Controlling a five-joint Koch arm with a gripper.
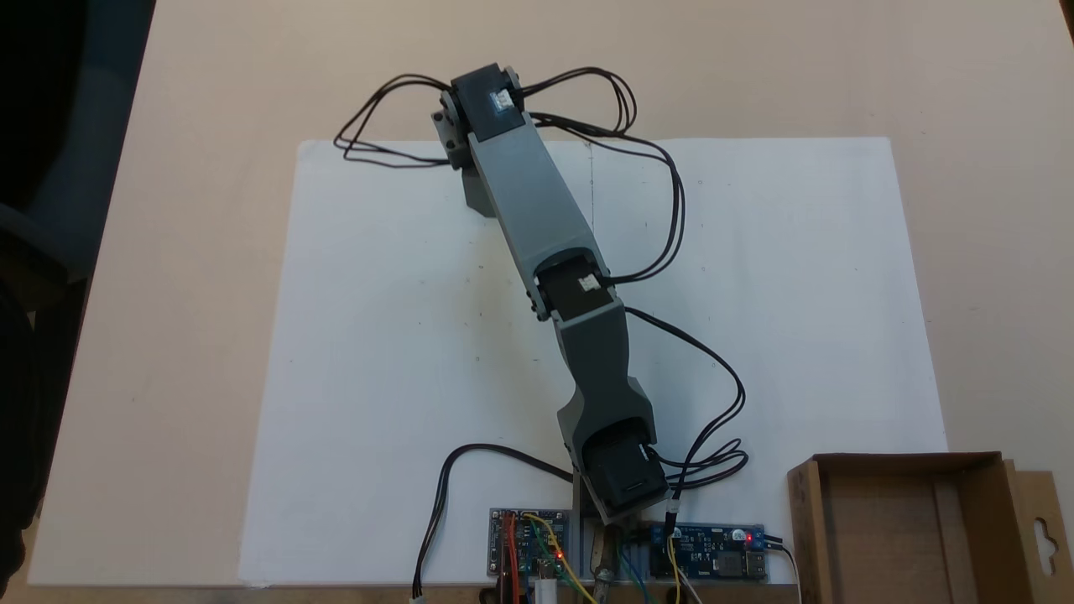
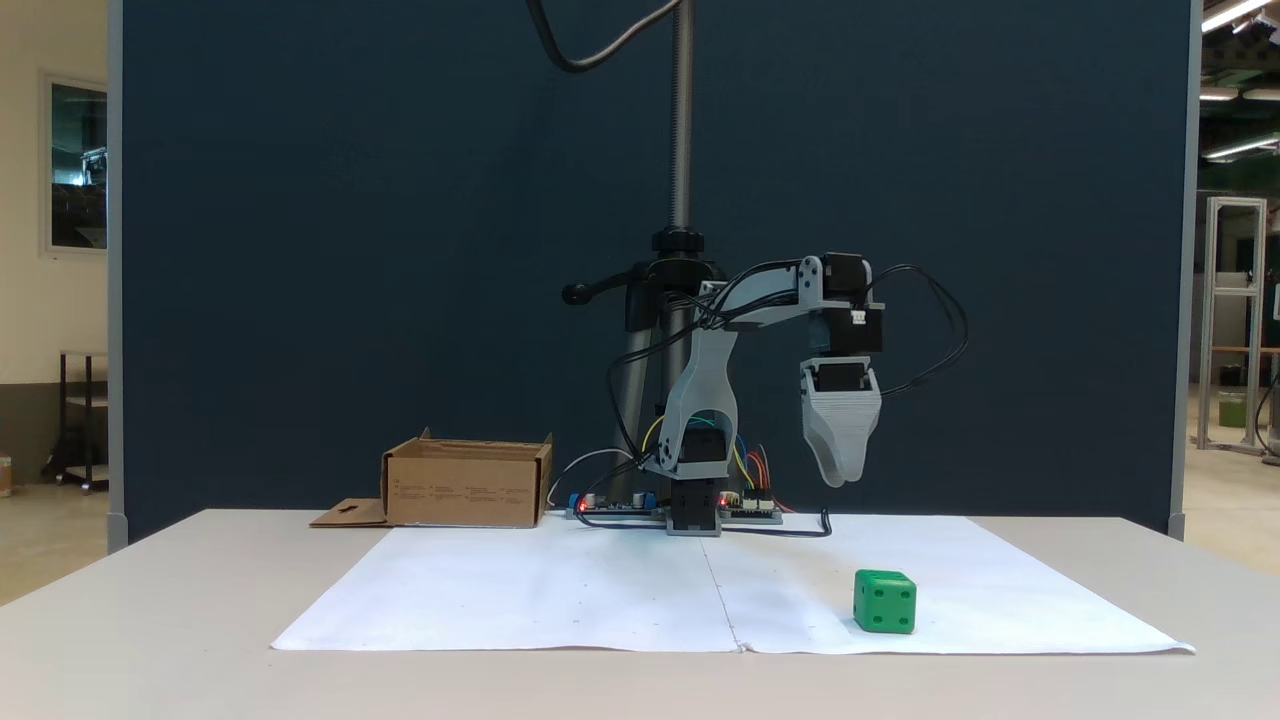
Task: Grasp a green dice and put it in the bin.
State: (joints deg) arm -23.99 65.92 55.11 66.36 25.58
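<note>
Green dice (image 2: 885, 601) sitting free on the white paper sheet (image 2: 560, 590), hidden under the arm from above. Tool (image 2: 838, 478) hanging well above it, pointing down, probably lining up; jaw state impossible to tell. Cardboard bin (image 2: 468, 485) parked on the sheet's corner, keeping workspace open.

No legible text or labels

A pale beige surface (image 2: 150, 620) carried a white paper sheet (image 2: 560, 590). The green dice (image 2: 885, 601) sat on the sheet. The bin (image 2: 467, 484) and circuit boards (image 1: 529, 554) stood by its edge.
</note>
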